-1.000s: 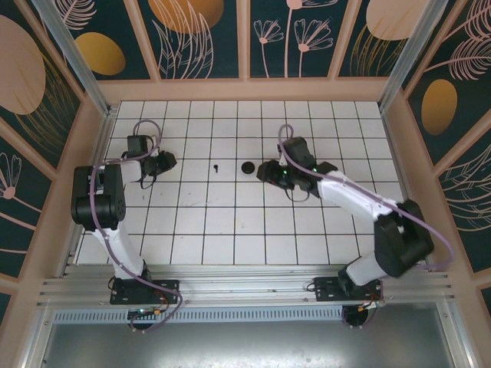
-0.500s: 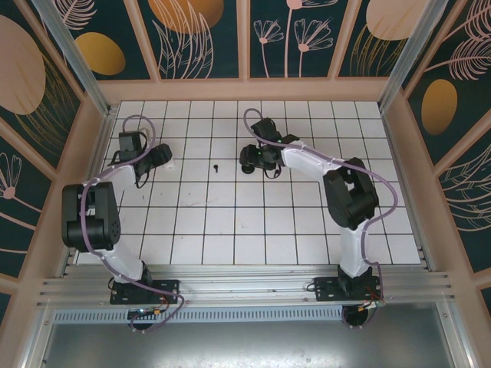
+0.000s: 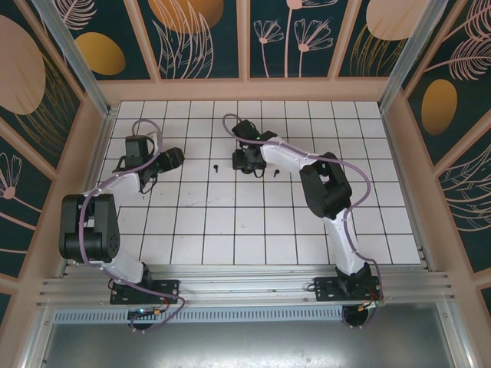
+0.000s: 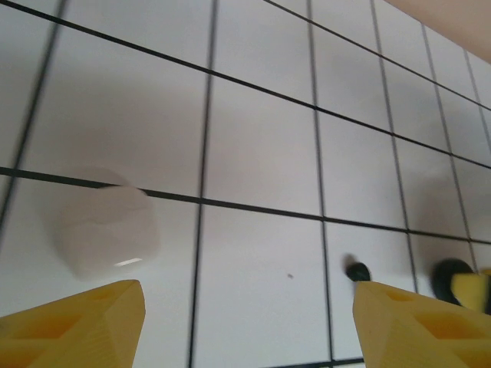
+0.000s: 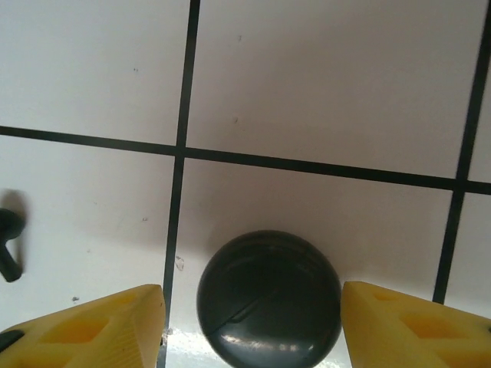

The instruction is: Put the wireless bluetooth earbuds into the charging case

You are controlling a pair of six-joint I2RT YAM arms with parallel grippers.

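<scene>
wireless bluetooth earbuds (image 3: 216, 166): shows as two black buds lying out on the white tiled counter (image 3: 230, 222), one left and one right of the round black charging case (image 5: 268, 300), apart from it and not inside. on the right end effector (image 5: 253, 326), open and low, straddling the case with a yellow finger either side and a gap at the left one. on the left end effector (image 4: 245, 330), likewise open and gripping nothing, hovering over bare tile beside a blurred whitish lump (image 4: 107, 234), black bud ahead near its right finger.
</scene>
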